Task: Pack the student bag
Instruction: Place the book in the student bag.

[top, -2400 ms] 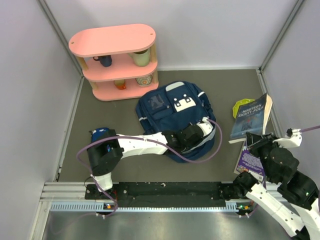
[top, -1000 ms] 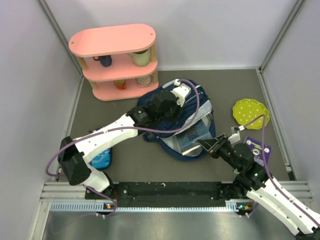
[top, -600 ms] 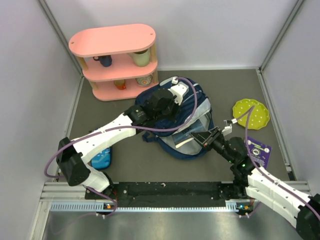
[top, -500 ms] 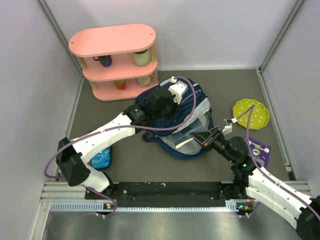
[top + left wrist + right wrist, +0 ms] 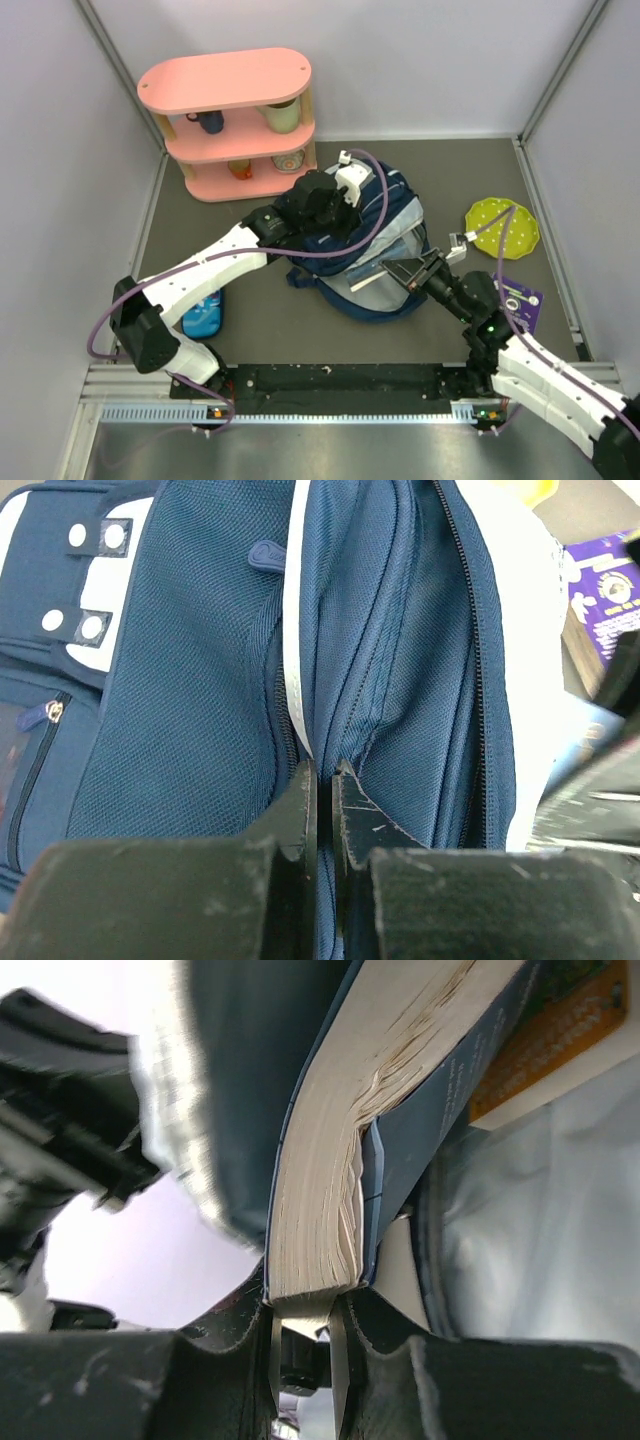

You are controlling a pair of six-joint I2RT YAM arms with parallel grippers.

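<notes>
Table grey, walled on three sides, open ground near the arm bases | student bag mid-table, navy, mouth gaping, pale lining showing | pink shelf just behind | book slanting into mouth | wrist views alone show grips: left fingers pinched together on bag's zipper edge; right fingers clamped on book's page block.
</notes>
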